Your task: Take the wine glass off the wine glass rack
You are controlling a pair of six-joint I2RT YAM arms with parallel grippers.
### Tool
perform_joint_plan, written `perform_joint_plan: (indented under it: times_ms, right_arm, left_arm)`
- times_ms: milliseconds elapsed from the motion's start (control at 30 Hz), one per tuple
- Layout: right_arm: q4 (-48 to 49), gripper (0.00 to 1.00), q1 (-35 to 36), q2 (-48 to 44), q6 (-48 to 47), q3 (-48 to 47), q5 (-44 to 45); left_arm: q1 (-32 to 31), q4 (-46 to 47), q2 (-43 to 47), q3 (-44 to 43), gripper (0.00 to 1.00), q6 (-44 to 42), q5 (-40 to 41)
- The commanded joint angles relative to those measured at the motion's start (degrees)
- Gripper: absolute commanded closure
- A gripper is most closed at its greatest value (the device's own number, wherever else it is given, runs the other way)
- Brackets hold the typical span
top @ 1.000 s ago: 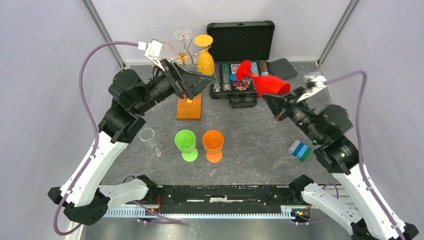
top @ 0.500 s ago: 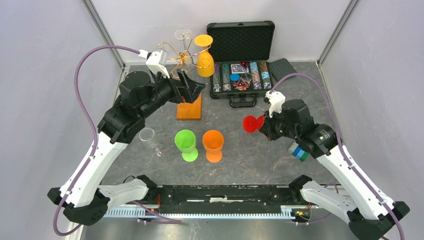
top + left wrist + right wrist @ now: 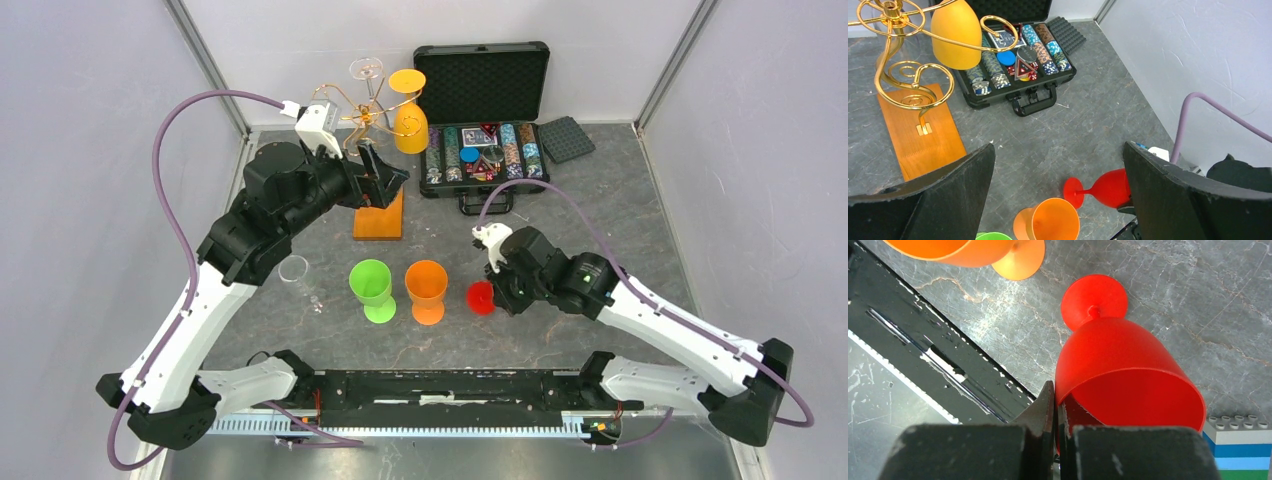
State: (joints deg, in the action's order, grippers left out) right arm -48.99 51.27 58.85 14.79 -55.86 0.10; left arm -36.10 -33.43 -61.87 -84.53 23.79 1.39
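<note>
Over the grey, stone-veined table (image 3: 600, 200), seen from the fixed camera above, the right gripper (image 3: 497, 293) is clamped on the rim of a red wine glass (image 3: 481, 298). It holds the glass low, just beside the upright orange glass (image 3: 427, 284) and green glass (image 3: 371, 284). The red glass is already clear of the wine glass rack (image 3: 379, 218), which stands well apart at the back left beside the open black chip case (image 3: 485, 150). A yellow glass (image 3: 409, 120) and a clear glass (image 3: 366, 70) hang from its wire arms. The left gripper (image 3: 385, 180) hovers above the rack's wooden base, jaws spread wide and holding nothing. A second clear glass (image 3: 297, 272) stands on the table at far left.

From the left wrist, the red glass leans steeply with its foot toward the orange glass; whether the foot touches the slab cannot be told. The yellow glass hangs bowl-down (mouth toward the table).

From the right wrist, one finger sits inside the red bowl and one outside, pinching its wall. The foot points at bare stone, with a toy brick block (image 3: 1233, 442) near.

The step in hand looks like the set-down. The next move calls for righting the glass until its foot sits flat, then letting go without nudging the orange neighbour. Pale panel walls and metal corner posts enclose the cell.
</note>
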Motion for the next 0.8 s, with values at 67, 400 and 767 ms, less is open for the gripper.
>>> perform_joint_plan:
  times_ms: [67,400,767]
  right_arm:
    - [0.57,1.00,4.81,3.75,0.89,-1.25,3.58]
    - [-2.44,0.85,7.72,8.56,-0.29,-4.41,6.09]
    - [-1.15,0.63,7.71,10.03,-1.01,-8.95,9.17]
  left_arm:
    - [-0.04,0.58,1.36,-0.40,0.00,-3.40,1.15]
    - [0.02,0.39,1.35,-0.61,0.00,-4.10,1.06]
    - [-0.03,0.21,1.45,-1.69,0.00,-4.02,1.47]
